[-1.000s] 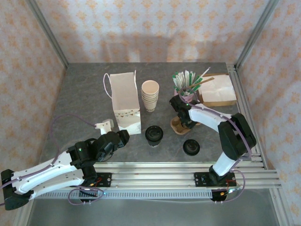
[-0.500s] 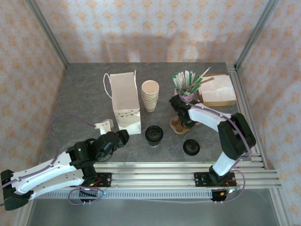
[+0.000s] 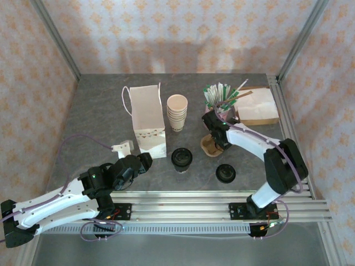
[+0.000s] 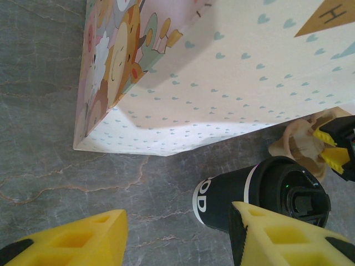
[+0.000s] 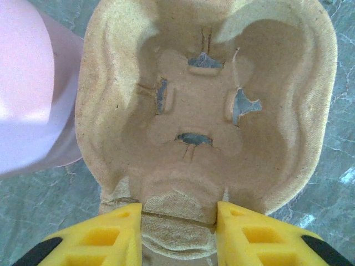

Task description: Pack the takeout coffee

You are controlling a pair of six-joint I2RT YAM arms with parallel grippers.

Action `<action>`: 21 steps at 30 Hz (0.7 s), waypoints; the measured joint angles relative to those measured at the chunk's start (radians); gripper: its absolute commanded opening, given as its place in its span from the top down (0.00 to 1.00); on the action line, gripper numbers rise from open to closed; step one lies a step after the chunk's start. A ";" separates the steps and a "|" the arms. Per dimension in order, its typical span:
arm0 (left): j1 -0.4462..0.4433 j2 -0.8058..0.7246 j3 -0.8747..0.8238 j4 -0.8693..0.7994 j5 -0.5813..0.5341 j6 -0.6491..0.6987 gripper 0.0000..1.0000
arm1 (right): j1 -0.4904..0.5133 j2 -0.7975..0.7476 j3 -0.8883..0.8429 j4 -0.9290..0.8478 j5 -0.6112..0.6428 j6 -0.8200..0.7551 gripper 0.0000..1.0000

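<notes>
Before loading the paper bag [image 3: 148,119], seat the pinch squarely on the rim tab of the pulp tray [image 5: 205,127].
Mind the coffee [image 3: 181,158], upright between bag and tray. Reaches the right arm [image 3: 249,141] forward, right gripper [image 5: 177,213] narrow, nipping the tab; hovers with the left arm [image 3: 61,199], left gripper [image 4: 177,221] half wide, holding nothing, beside the coffee.

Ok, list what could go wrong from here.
1. The right jaws straddle just the near rim of the pulp carrier; that thin lip may bend or slip when lifted.
2. The pink cup sits right beside the carrier; moving it could tip that cup.
3. The left jaws hang open beside the lidded cup, near the paper bag; a careless sweep might topple it.
</notes>
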 measured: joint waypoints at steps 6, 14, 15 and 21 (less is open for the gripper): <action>0.000 0.000 0.016 -0.006 -0.004 0.008 0.49 | 0.000 -0.063 -0.034 0.000 -0.002 -0.016 0.69; 0.000 -0.013 0.139 -0.100 -0.023 0.102 0.50 | 0.000 -0.249 -0.127 0.026 -0.035 -0.155 0.69; 0.000 -0.020 0.167 -0.118 -0.031 0.120 0.50 | 0.000 -0.286 -0.142 0.027 -0.038 -0.177 0.70; 0.000 -0.050 0.330 -0.223 -0.097 0.254 0.44 | 0.000 -0.486 -0.174 0.011 -0.037 -0.332 0.70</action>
